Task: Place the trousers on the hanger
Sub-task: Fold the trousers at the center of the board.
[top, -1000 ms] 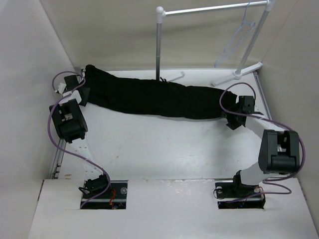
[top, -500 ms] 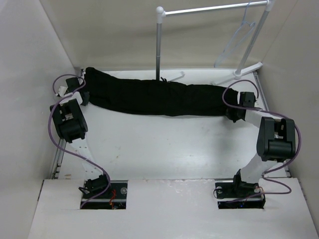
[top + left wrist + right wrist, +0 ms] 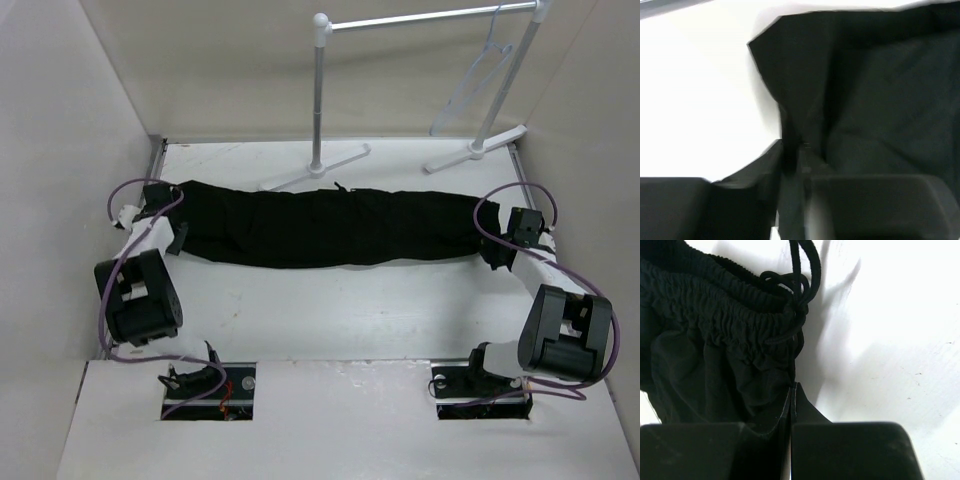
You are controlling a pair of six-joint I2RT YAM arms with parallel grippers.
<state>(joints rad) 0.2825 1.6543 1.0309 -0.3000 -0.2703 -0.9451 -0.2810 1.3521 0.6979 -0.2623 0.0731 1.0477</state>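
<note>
The black trousers (image 3: 330, 225) lie stretched left to right across the table, held at both ends. My left gripper (image 3: 176, 236) is at their left end. In the left wrist view its jaws (image 3: 792, 150) stand close together with a fold of black cloth (image 3: 880, 90) pinched between them. My right gripper (image 3: 496, 248) is shut on the right end. In the right wrist view its tips (image 3: 792, 388) meet on the cloth just below the gathered waistband (image 3: 725, 315), with the drawstring (image 3: 800, 270) looped beyond. The pale hanger (image 3: 478, 75) hangs from the rail at the back right.
A white rail stand (image 3: 318, 90) rises at the back, its feet (image 3: 335, 162) on the table just behind the trousers and another foot (image 3: 478, 147) at the right. Walls close in on both sides. The arm bases (image 3: 210, 385) sit at the near edge.
Both grippers have closed on the trousers' ends and pulled back towards the near edge. The trousers slid with them, away from the back wall and the stand's foot.
</note>
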